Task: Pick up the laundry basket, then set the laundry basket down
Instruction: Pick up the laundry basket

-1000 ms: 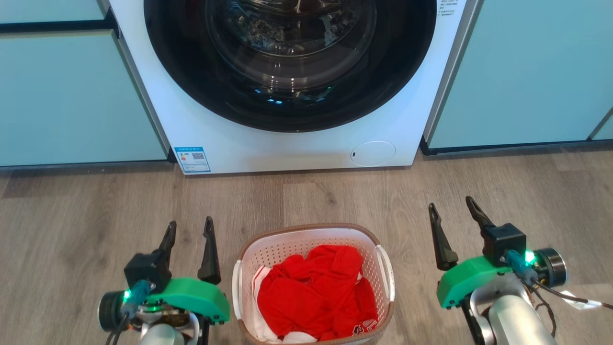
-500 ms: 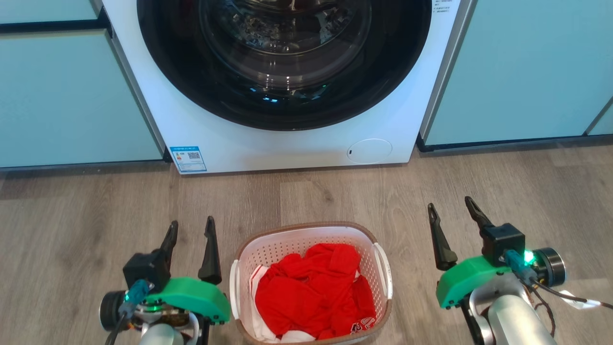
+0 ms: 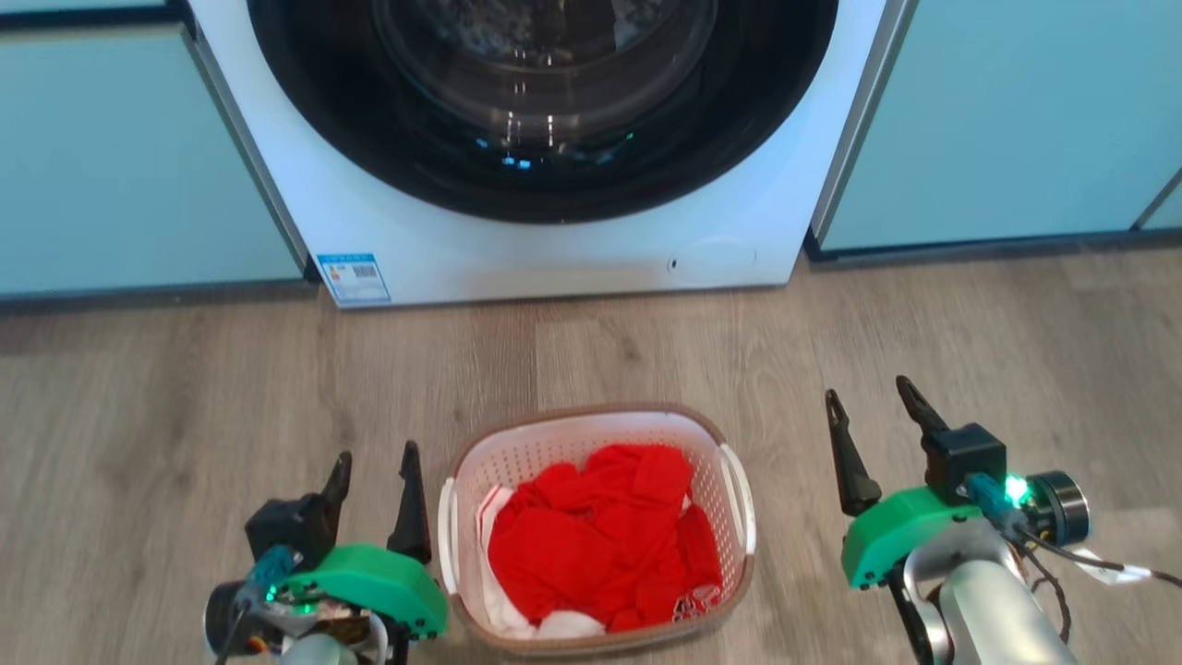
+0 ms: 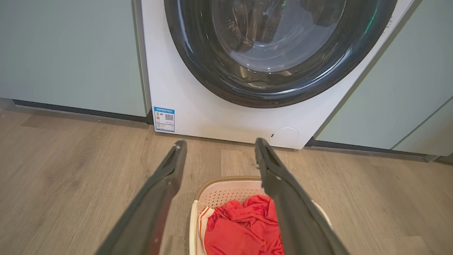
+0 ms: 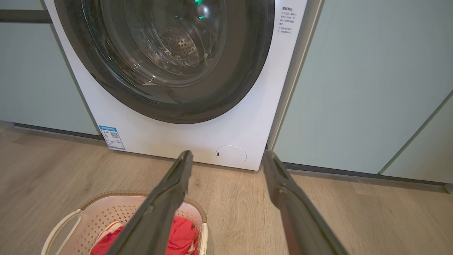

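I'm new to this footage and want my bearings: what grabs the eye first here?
The washing machine with its big dark round door dominates the top middle, flanked by pale blue-green cabinets. On the wood floor before it sits a white laundry basket heaped with red clothes, between the open left claw and right claw.

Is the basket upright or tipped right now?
Upright. The basket stands flat on the floor, mouth facing up, with red clothes heaped inside.
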Controlling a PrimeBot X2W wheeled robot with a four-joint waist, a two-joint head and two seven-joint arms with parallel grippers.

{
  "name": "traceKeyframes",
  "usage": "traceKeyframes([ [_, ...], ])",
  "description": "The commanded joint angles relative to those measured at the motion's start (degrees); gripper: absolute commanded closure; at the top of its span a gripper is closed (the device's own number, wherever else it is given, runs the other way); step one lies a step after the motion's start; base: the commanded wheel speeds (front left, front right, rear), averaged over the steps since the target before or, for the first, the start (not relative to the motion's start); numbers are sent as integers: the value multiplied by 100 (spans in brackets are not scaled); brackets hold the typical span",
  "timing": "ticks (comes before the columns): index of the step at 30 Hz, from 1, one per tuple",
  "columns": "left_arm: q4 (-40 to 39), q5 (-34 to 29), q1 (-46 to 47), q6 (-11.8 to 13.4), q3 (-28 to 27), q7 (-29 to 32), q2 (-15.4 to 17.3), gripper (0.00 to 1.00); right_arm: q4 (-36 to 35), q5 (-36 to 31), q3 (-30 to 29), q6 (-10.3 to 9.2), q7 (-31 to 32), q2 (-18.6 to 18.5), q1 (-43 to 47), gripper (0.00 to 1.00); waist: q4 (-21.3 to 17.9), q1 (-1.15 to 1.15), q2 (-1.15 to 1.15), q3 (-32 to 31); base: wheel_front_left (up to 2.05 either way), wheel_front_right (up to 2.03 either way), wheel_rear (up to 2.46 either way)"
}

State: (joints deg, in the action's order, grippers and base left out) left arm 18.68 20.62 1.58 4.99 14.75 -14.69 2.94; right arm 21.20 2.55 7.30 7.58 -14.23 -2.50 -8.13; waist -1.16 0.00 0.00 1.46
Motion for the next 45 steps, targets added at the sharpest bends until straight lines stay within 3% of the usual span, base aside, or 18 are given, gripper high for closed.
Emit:
traceKeyframes([
  [1, -62, 75, 396, -18, -109, -30, -6, 0, -89, -68, 122, -9, -77, -38, -336, 0, -13, 0, 0, 222, 0, 0, 0],
  [7, 400, 85, 888, -78, -24, -30, -6, 0, 409, -113, 97, -9, -77, -38, -750, 0, -6, 0, 0, 995, 0, 0, 0],
  [17, 1662, -57, 1968, -427, 99, -30, -6, 0, 1123, -41, -40, -9, -77, -38, -1605, 0, 44, 0, 0, 2279, 0, 0, 0],
  [27, 3304, 170, 3163, -789, 395, -30, -6, 0, 2630, -10, 361, -9, -77, -38, -2699, 0, 109, 0, 0, 3375, 0, 0, 0],
  [34, 4416, 335, 3914, -982, 761, -30, -6, 0, 3645, 731, 904, -9, -51, -38, -3350, 0, 173, 0, 0, 3849, 0, 0, 0],
  [45, 5196, 759, 4542, -1235, 1443, 429, -6, 0, 4145, 2282, 2036, -9, 745, -38, -3937, 0, 201, 0, 0, 4310, 0, 0, 0],
])
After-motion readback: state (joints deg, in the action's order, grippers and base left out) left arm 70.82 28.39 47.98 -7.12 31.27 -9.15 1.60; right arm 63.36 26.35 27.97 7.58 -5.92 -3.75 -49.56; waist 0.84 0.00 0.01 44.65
